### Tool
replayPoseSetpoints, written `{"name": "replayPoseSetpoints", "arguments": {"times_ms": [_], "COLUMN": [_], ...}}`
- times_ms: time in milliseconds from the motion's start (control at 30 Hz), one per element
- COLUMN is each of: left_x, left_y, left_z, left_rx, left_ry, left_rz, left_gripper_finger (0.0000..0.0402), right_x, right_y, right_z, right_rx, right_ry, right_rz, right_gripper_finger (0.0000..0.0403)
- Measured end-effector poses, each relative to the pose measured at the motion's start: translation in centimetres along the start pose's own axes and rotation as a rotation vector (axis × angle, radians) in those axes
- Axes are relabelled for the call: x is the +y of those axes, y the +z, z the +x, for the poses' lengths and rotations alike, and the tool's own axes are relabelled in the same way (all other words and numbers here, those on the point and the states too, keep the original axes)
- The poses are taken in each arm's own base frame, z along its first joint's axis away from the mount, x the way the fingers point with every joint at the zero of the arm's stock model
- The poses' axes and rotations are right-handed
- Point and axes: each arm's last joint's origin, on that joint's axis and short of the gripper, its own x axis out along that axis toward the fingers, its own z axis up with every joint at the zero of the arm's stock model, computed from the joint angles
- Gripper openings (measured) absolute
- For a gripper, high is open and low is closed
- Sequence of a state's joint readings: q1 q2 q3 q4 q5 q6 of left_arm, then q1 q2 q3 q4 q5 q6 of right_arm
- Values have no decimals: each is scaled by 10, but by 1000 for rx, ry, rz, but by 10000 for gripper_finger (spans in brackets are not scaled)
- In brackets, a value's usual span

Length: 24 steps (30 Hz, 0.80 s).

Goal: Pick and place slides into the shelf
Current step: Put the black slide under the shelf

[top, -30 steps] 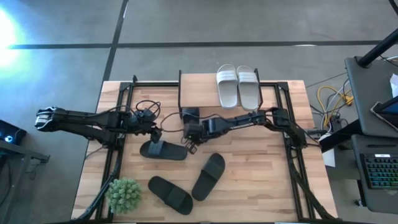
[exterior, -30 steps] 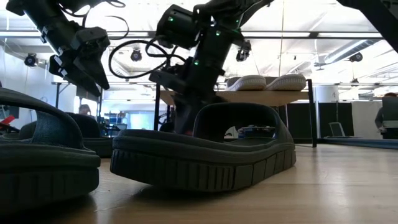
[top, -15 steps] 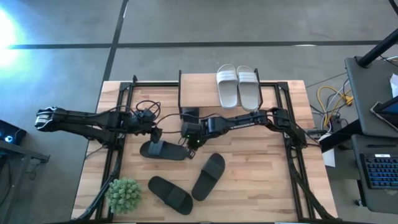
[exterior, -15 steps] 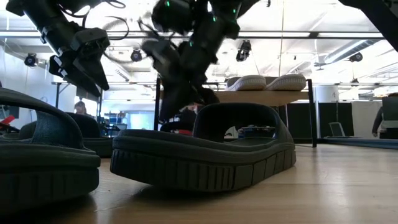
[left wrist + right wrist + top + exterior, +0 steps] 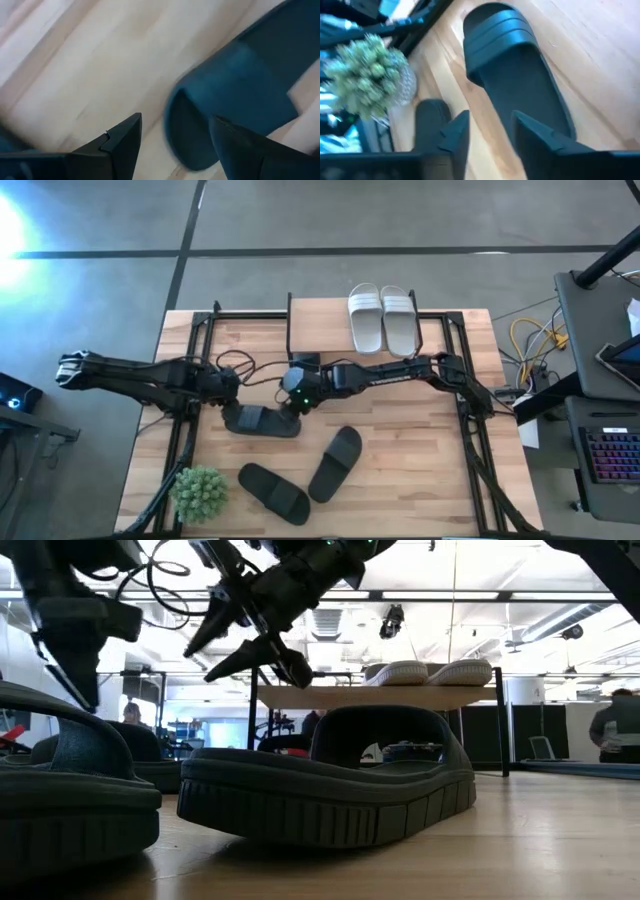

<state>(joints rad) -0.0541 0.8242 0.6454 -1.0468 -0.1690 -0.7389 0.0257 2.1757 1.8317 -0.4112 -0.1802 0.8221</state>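
Note:
A black slide (image 5: 262,421) lies flat on the table between my two grippers. My left gripper (image 5: 230,396) is open just above its left end; in the left wrist view (image 5: 172,137) the slide's rounded end (image 5: 230,100) shows ahead of the open fingers, apart from them. My right gripper (image 5: 295,396) is open and empty above the slide's right end, raised and tipped in the low view (image 5: 262,645). Two more black slides (image 5: 275,492) (image 5: 336,463) lie nearer the front. Two white slides (image 5: 383,318) rest on the shelf's top board (image 5: 320,325).
A green bushy plant (image 5: 200,492) stands at the near left corner, also in the right wrist view (image 5: 367,70). Black frame rails (image 5: 190,410) run along both table sides. Bare wood (image 5: 410,450) lies at the right. A person (image 5: 615,735) stands in the room behind.
My right gripper has risen from the black slide's right end and tipped from pointing down to about halfway to level, shifting slightly toward the table's left. My left gripper has moved toward the table's left edge. The slide stays where it was.

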Motion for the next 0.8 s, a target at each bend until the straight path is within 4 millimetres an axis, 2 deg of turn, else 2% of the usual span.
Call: {"name": "replayPoseSetpoints", "arguments": {"times_ms": [133, 200, 333, 433, 600, 800], "left_x": [9, 11, 17, 23, 40, 71], "left_y": [-7, -9, -13, -16, -24, -37], "left_z": [-16, -26, -47, -58, -85, -122], "left_rx": [-33, -82, -177, -228, -363, -619], "left_ry": [79, 65, -43, -104, -223, -295], "left_rz": [-20, -39, -77, -86, -60, -150], "left_gripper_finger": [212, 204, 185, 173, 163, 162], "right_x": [0, 0, -1, 1, -4, -18], "right_y": [-3, -5, -7, -4, -4, -8], "right_z": [1, 3, 4, 10, 34, 71], "right_rx": [-11, -25, -47, -76, -94, -37], "right_ry": [-12, -28, -44, 8, 99, 110], "right_rz": [169, 242, 368, 401, 474, 537], "right_gripper_finger": [200, 215, 227, 228, 228, 228]}}
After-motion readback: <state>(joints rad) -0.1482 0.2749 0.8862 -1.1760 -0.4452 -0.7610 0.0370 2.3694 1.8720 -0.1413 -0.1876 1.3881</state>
